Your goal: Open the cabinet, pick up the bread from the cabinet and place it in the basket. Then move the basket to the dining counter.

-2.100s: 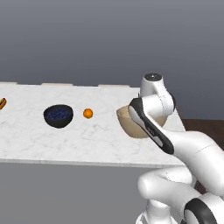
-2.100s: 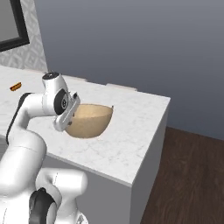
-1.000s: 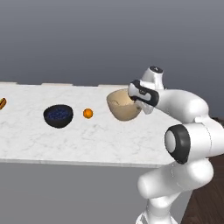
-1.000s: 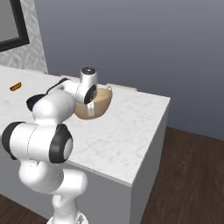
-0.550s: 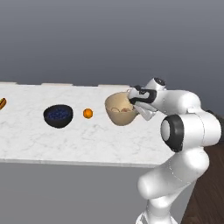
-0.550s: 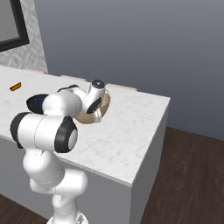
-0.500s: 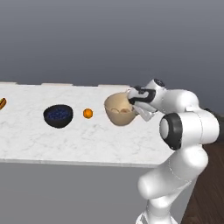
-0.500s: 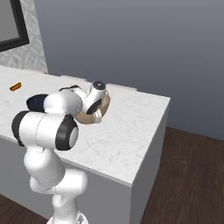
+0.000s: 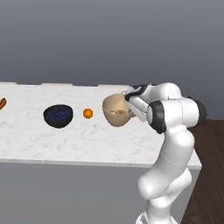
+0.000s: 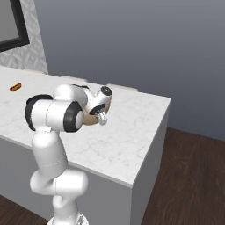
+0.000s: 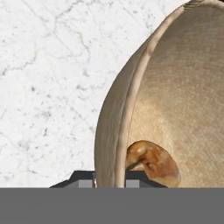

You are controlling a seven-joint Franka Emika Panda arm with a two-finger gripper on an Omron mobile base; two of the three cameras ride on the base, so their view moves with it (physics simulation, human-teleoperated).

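The basket is a deep tan bowl that rests tilted on the dining counter, a white veined marble slab. My gripper is at the basket's right rim and shut on it. In the hand view the rim runs between the two dark finger tips of the gripper. The bread, a small brown roll, lies inside the basket close to the fingers. In the right base view the arm hides most of the basket, with the gripper in front of it.
A dark blue bowl and a small orange fruit sit to the left of the basket. A small orange-brown item lies far left. The counter ends to the right, above dark wood floor.
The hand has stayed at the basket's right side. The basket has come a little left on the counter. The bowl and the fruit have stayed put.
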